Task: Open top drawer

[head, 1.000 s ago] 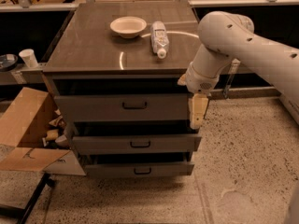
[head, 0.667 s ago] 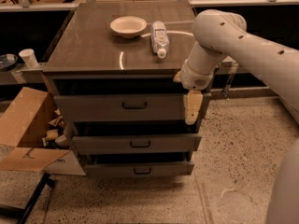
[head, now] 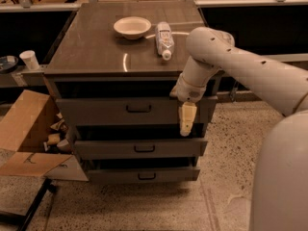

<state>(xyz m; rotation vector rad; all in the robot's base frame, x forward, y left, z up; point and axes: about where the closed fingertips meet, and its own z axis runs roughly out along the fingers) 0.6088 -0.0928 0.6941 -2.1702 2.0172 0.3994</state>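
Observation:
The top drawer (head: pixel 96 110) is the tallest grey front of three in a dark cabinet, with a small black bar handle (head: pixel 138 109) at its centre. Its front stands in line with the cabinet face. My gripper (head: pixel 186 121) hangs pointing down in front of the right part of this drawer front, to the right of the handle and apart from it. The white arm comes in from the right edge over the cabinet's right corner. Two shallower drawers (head: pixel 144 148) lie below.
On the cabinet top (head: pixel 96 52) stand a white bowl (head: pixel 132 27) and a lying plastic bottle (head: pixel 164 38). An open cardboard box (head: pixel 26 134) sits on the floor at the left. A paper cup (head: pixel 30 59) stands on a shelf at far left.
My gripper has moved left along the top drawer front, from its right edge toward the handle. The drawers have not moved.

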